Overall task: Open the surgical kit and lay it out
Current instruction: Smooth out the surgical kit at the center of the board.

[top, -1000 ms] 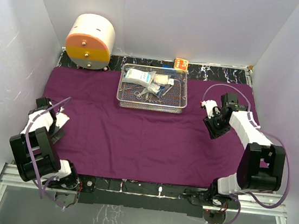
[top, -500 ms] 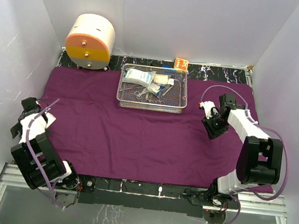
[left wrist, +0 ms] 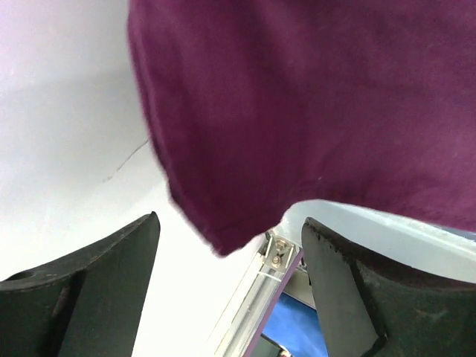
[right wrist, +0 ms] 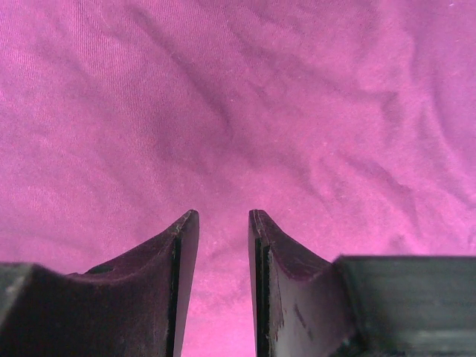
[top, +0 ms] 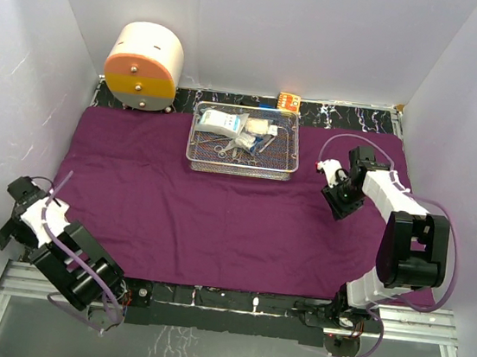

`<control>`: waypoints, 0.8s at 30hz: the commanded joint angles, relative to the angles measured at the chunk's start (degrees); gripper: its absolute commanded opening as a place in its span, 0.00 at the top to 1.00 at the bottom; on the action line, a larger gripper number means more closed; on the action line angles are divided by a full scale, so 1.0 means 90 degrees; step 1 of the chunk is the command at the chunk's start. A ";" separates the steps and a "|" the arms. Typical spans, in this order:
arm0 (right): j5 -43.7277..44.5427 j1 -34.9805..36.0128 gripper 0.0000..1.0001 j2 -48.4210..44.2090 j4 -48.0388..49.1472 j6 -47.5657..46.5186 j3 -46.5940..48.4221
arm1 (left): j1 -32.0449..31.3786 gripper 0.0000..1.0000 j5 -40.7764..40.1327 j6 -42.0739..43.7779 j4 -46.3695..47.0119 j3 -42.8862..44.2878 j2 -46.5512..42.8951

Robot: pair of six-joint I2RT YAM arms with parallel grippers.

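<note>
With the purple cloth wrap (top: 216,215) spread flat on the worktop, my right tool (top: 341,203), jaws slightly parted on nothing, hovers nearer the wire-mesh tray (top: 239,171), lying crosswise to its far left, than my gaping, empty left tool (left wrist: 230,223).

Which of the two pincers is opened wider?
The left pincer: its jaws stand far apart beside the purple cloth; the right pincer shows a narrow gap.
</note>
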 commanded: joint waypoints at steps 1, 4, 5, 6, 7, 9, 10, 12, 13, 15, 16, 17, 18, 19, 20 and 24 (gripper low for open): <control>0.0015 0.0013 0.68 -0.0016 0.0134 -0.0008 0.0355 | 0.0369 0.24 0.0069 0.0315 -0.0009 0.0137 -0.0479; 0.0023 0.0013 0.68 -0.0046 0.0142 0.0079 0.0352 | 0.0539 0.23 0.0037 0.0484 0.0216 0.0256 -0.0557; 0.0022 0.0007 0.68 -0.0069 0.0144 0.0109 0.0347 | 0.0580 0.23 0.0033 0.0502 0.0258 0.0309 -0.0539; 0.0016 0.0012 0.68 -0.0085 0.0143 0.0126 0.0334 | 0.0613 0.23 0.0025 0.0493 0.0266 0.0396 -0.0491; 0.0008 0.0008 0.68 -0.0114 0.0138 0.0131 0.0334 | 0.0624 0.23 0.0090 0.0415 0.0140 0.0528 -0.0443; -0.0004 0.0013 0.68 -0.0168 0.0134 0.0137 0.0316 | 0.0625 0.23 0.0417 0.0064 -0.0431 0.0945 -0.0369; -0.0012 0.0013 0.68 -0.0190 0.0134 0.0148 0.0312 | 0.0625 0.23 0.0696 -0.0132 -0.0804 0.1225 -0.0355; -0.0019 0.0008 0.68 -0.0184 0.0127 0.0149 0.0311 | 0.0616 0.23 0.1413 -0.0550 -0.1779 0.1879 -0.0328; -0.0037 0.0013 0.68 -0.0178 0.0129 0.0158 0.0319 | 0.0615 0.24 0.1837 -0.0826 -0.2214 0.2223 -0.0301; -0.0073 0.0013 0.67 -0.0114 0.0131 0.0192 0.0337 | 0.0559 0.25 0.2696 -0.1161 -0.2900 0.2800 -0.0267; -0.0096 0.0013 0.67 -0.0081 0.0132 0.0212 0.0361 | 0.0420 0.25 0.3002 -0.1308 -0.3088 0.2962 -0.0271; -0.0132 0.0013 0.67 -0.0048 0.0125 0.0242 0.0389 | 0.0185 0.26 0.3227 -0.1448 -0.3263 0.3065 -0.0283; -0.0161 0.0008 0.67 -0.0020 0.0117 0.0255 0.0419 | -0.0205 0.26 0.3294 -0.1677 -0.3359 0.3099 -0.0306; -0.0178 0.0013 0.67 -0.0005 0.0109 0.0279 0.0439 | -0.0652 0.27 0.3264 -0.1928 -0.3443 0.3102 -0.0335; -0.0189 0.0011 0.67 0.0013 0.0098 0.0287 0.0460 | -0.1141 0.27 0.3245 -0.2198 -0.3495 0.3085 -0.0379; -0.0129 0.0013 0.67 -0.0031 0.0076 0.0300 0.0408 | -0.2400 0.31 0.3040 -0.2809 -0.3392 0.2739 -0.0214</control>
